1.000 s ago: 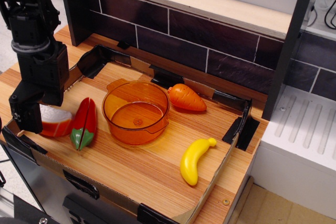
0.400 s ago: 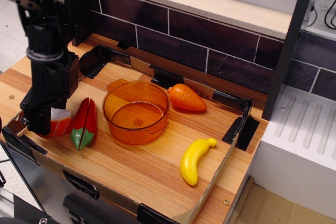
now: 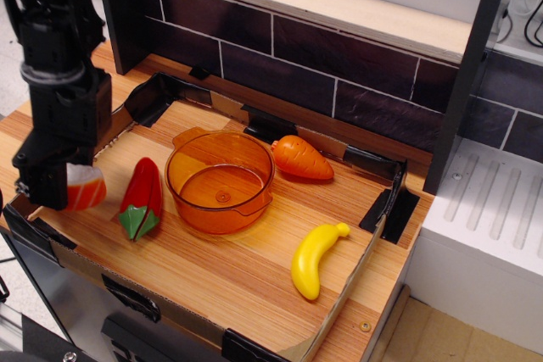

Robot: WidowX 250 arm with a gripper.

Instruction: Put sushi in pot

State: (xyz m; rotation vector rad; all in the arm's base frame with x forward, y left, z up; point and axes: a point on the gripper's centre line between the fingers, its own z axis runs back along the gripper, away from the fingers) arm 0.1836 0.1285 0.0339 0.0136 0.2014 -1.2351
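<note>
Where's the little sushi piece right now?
The sushi is at the far left of the board, in the robot's hand, beside the red pepper.

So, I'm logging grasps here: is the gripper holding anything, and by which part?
It appears to hold the sushi, gripped at its left end; the gripper hides the contact itself, so the exact hold can't be confirmed.

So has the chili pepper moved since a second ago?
Yes. The chili pepper has slid slightly to the right and turned, its green tip now nearer the orange pot.
</note>
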